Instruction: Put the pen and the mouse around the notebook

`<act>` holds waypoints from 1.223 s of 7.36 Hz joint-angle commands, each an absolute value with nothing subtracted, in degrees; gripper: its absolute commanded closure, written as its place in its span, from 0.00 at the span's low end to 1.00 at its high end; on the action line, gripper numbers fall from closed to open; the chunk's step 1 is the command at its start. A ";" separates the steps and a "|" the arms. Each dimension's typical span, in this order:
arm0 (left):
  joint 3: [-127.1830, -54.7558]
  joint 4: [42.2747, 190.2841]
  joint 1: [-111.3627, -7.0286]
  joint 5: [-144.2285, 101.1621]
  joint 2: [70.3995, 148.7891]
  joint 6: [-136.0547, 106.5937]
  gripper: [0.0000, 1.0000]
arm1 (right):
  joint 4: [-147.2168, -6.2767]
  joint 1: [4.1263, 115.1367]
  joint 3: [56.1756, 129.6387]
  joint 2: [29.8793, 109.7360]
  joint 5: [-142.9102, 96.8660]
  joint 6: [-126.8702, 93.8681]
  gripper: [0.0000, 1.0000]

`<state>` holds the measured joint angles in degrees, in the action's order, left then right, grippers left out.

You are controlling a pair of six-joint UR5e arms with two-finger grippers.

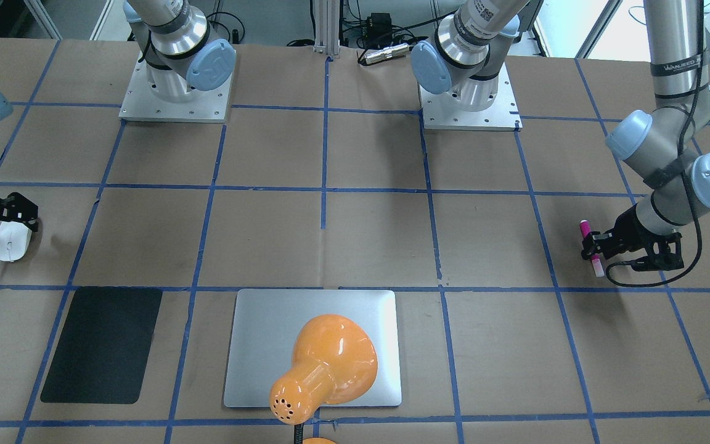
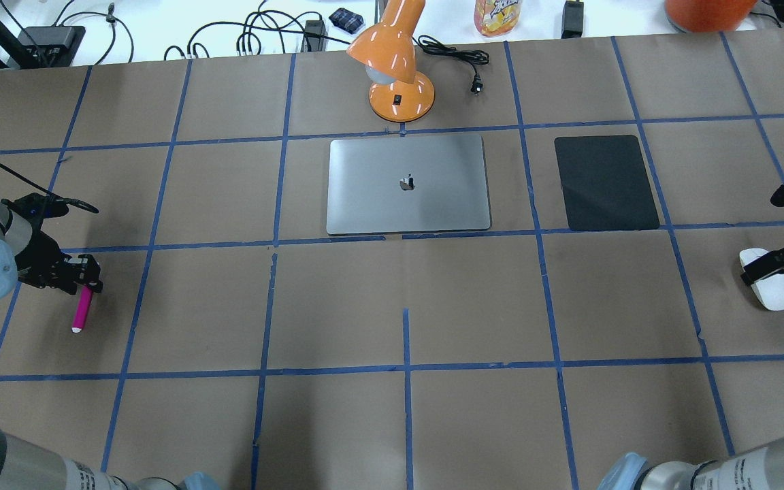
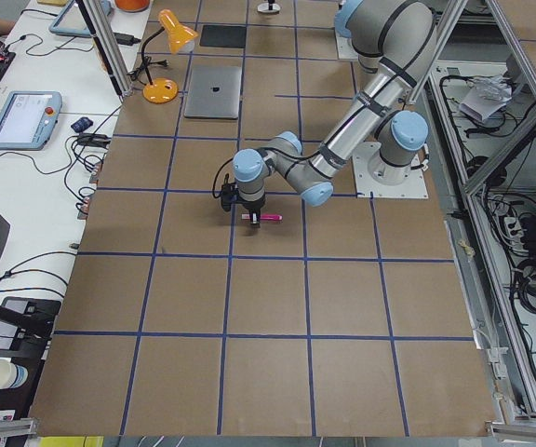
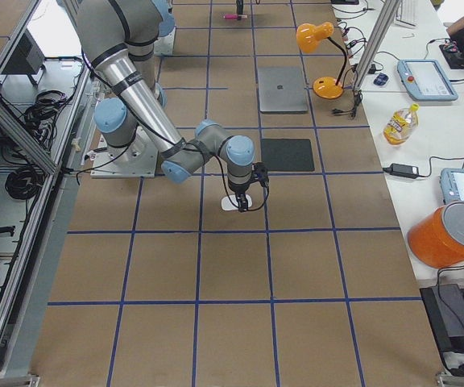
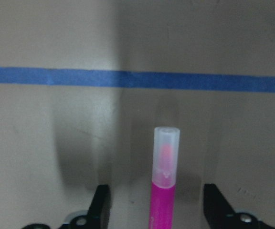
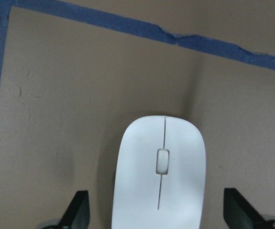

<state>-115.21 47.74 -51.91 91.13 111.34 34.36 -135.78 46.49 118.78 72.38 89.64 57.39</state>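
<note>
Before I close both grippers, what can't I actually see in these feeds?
- Front-facing view: the orange lamp covers part of the notebook.
- Left wrist view: the pen runs off the bottom edge, so its lower end is unseen.
- Right wrist view: the rear of the mouse is cut off by the bottom edge.

- Left arm (image 3: 361,102): stretched from its base toward the left edge of the table (image 2: 433,306), with the elbow bent and the wrist turned to point straight down.
- Left gripper (image 2: 86,280): low over the table top near that left edge, jaws spread apart, both black fingers (image 5: 100,202) pointing down.
- Right arm (image 4: 135,89): mirrors this pose, reaching toward the right edge with the wrist pointing down.
- Right gripper (image 2: 759,269): low over the table top near the right edge, jaws spread wide, fingers (image 6: 79,210) well apart.
</note>
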 commanded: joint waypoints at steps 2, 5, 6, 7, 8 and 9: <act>-115.23 47.99 -52.21 91.84 110.31 33.58 0.97 | -136.23 46.41 118.57 70.93 90.00 55.81 0.19; -115.48 51.48 -61.82 97.20 104.00 19.07 0.97 | -135.62 46.41 118.48 71.80 90.44 54.85 0.57; -117.75 53.68 -64.75 97.03 101.45 11.94 0.97 | -135.44 46.41 118.30 71.81 90.44 53.71 0.58; -120.91 54.05 -67.12 94.42 98.73 2.47 0.97 | -134.31 46.49 118.13 72.33 90.53 53.09 0.58; -123.11 54.05 -70.37 89.96 96.61 -9.72 0.97 | -131.86 47.10 116.30 73.64 90.44 50.74 0.58; -123.31 54.05 -76.40 89.65 96.16 -22.98 0.97 | -127.66 47.98 112.10 73.83 90.35 49.84 0.57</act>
<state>-121.98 53.88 -70.28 91.61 97.66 -7.43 -131.84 47.09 115.96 73.18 90.44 51.43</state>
